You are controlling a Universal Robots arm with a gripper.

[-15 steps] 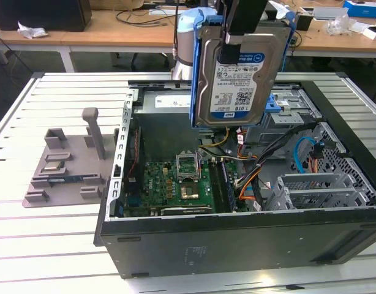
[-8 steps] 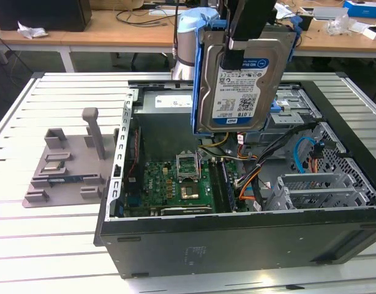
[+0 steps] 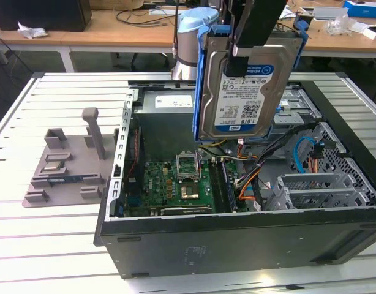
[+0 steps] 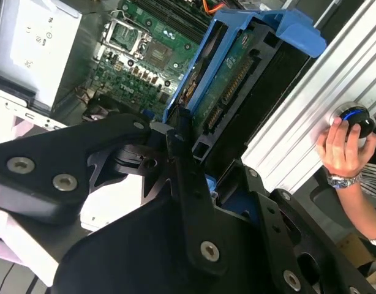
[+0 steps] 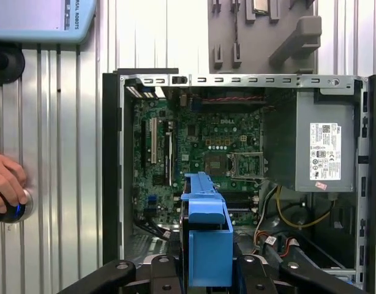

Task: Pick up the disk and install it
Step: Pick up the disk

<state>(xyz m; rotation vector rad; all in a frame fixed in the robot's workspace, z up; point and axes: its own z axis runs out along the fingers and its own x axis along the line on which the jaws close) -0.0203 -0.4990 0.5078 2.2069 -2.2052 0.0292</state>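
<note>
1. Hanging upright above the open computer case [image 3: 237, 248], the disk [image 3: 246, 92] is a flat silver metal rectangle. It has a white-and-blue label and a blue plastic rail along each long edge.
2. The black gripper [image 3: 238, 58] comes down from above, and its angular matte fingers [image 4: 185, 153] are clamped on the disk's upper end, one flat bar lying across the labelled face.
3. In the first wrist view the disk [image 5: 206, 239] appears edge-on as a smooth blue plastic block over the green motherboard [image 5: 206, 147].
4. The case is a black sheet-metal box lying on its side. Inside it are a green circuit board, a grey boxy power supply [image 5: 326, 153] and bundles of coloured wires.
5. A perforated grey metal drive bay [image 3: 323, 190] sits at the exterior view's right of the case interior.
6. A moulded grey fixture [image 3: 65, 165] with upright posts lies on the ribbed aluminium table [image 3: 53, 245] beside the case.
7. A person's hand [image 4: 344, 144] rests on a round glossy knob [image 4: 354, 116] on the table.
</note>
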